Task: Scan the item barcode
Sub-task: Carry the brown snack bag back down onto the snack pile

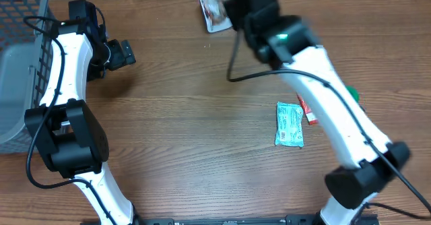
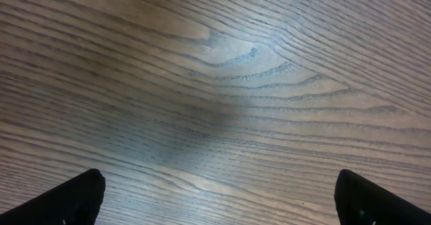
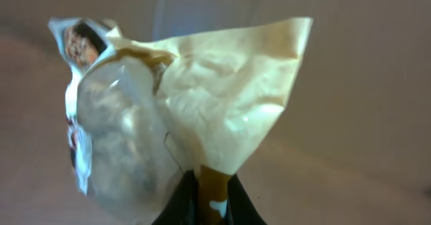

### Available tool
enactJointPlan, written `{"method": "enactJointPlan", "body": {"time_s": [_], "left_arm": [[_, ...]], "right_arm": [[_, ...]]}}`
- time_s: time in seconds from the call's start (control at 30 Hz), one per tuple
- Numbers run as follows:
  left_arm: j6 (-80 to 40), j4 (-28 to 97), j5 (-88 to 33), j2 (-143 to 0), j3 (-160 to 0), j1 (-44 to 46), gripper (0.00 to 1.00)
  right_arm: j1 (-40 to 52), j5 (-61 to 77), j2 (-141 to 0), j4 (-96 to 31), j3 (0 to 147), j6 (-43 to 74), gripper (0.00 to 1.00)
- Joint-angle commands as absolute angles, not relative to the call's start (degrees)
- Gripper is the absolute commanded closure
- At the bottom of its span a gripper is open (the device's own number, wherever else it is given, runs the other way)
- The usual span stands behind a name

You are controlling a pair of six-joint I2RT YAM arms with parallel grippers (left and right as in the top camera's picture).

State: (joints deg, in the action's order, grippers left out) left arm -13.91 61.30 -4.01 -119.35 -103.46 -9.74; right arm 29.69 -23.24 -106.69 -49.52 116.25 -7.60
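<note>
- Packet (image 3: 202, 97) of snack, cream and clear film with a printed white edge, is pinched at its lower seam by the right hand (image 3: 205, 195); it rises above the fingertips and is off the counter.
- Right hand: fingers together, clamped on the packet's brown bottom seam. Only the dark tips show in the wrist view.
- From overhead, the right arm reaches out to the far edge of the counter (image 1: 188, 117), and the packet sticks out to the left of the hand.
- The clear part of the packet bulges on the hand's left and the cream flap fans out to its right. The contents are blurred.
- Left hand (image 1: 123, 53): fingers (image 2: 71, 198) wide apart with nothing between them, over bare wood grain. The wrist view does not show whether the tips touch the counter.
- The two hands are well apart, and the left one is nearer the robot than the right.
- Grey mesh basket (image 1: 17, 63) stands to the left of the left hand, beyond its arm.
- Teal pouch (image 1: 289, 124) lies flat on the counter well behind the right hand, just beside the right forearm.
- Small red item (image 1: 308, 112) lies at the teal pouch's far right corner, touching or nearly so, and is partly under the arm.
- Something green (image 1: 352, 93) shows on the other side of that forearm, too hidden to identify.
</note>
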Motion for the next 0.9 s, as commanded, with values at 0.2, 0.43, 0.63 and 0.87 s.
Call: {"method": "enactJointPlan", "body": {"time_s": [0.2,0.43,0.63,0.87], "left_arm": [[-13.3,61.2,-3.9,-117.0,-104.6,-9.6,0.00],[-13.3,61.2,-3.9,-117.0,-104.6,-9.6,0.00],[-13.3,61.2,-3.9,-117.0,-104.6,-9.6,0.00],[-13.3,61.2,-3.9,-117.0,-104.6,-9.6,0.00]], "right_arm": [[22.1,-1.6,-110.2,-77.5,115.7,-2.9,0.96],[17.0,-1.6,-111.3,-87.1,109.6,-4.6,0.96],[13.7,-2.4,-111.3,-81.6,100.0,-4.6,0.91],[10.7,-4.6,-111.3,-74.0,94.1,-4.7,0.42]]}}
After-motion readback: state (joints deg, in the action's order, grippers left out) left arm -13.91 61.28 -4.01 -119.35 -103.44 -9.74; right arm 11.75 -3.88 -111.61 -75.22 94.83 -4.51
